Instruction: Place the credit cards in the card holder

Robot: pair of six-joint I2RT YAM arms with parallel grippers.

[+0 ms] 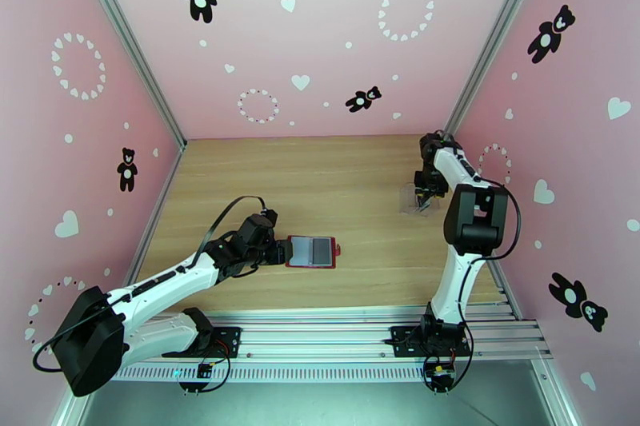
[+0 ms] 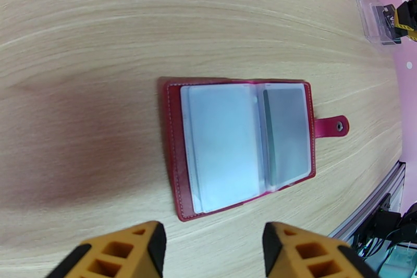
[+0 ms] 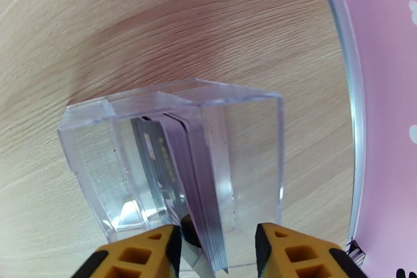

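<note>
The red card holder (image 2: pixel 172 169) lies open and flat on the wood, with pale grey sleeves up and its snap tab (image 2: pixel 333 127) to the right. Its right-hand sleeve looks darker than the left. My left gripper (image 2: pixel 213 253) is open just short of the holder's near edge, with nothing between its fingers. From above, the card holder (image 1: pixel 312 252) sits just right of my left gripper (image 1: pixel 276 250). The credit cards (image 3: pixel 177 169) stand as a thin stack inside a clear plastic case (image 3: pixel 250 133). My right gripper (image 3: pixel 216 253) is open astride the stack's top edge, with a gap at the right finger (image 3: pixel 297 255).
The clear case (image 1: pixel 418 200) stands at the table's right side, close to the pink wall (image 1: pixel 560 140) and a metal edge rail (image 3: pixel 349 91). Bare wood (image 1: pixel 320 180) lies between the case and the holder. A metal rail (image 1: pixel 336 332) runs along the near edge.
</note>
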